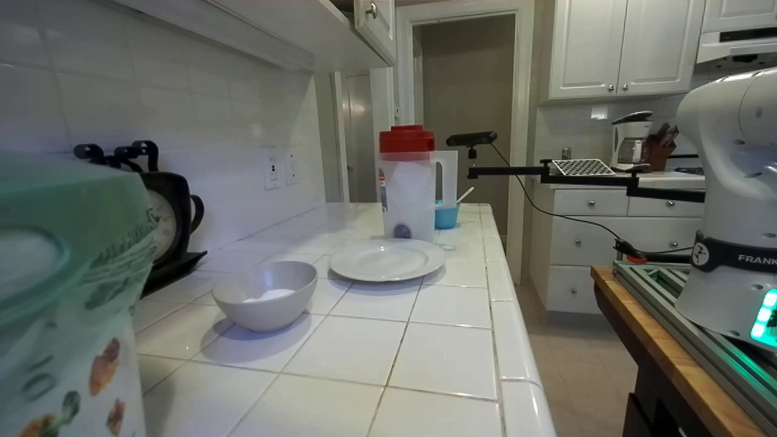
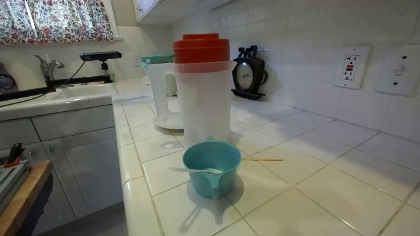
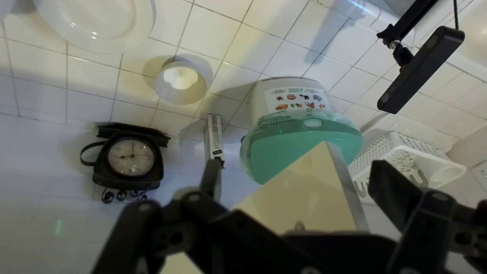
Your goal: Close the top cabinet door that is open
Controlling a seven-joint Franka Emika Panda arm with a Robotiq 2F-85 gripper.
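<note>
Cabinet door [image 3: 306, 190], if I judge rightly, is near the gripper [image 3: 296, 167], right of the black clock [image 3: 131, 156] in the wrist view; the fingers [image 3: 392, 194] stand wide apart. It seems open, so the whole closing is left to do.

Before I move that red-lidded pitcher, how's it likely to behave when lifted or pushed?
The pitcher will probably feel light for its size, since its translucent body shows no clear liquid line. It's tall and narrow, so a push near the red lid may tip it. Its smooth surface might be slippery; the handle seems a surer hold.
</note>
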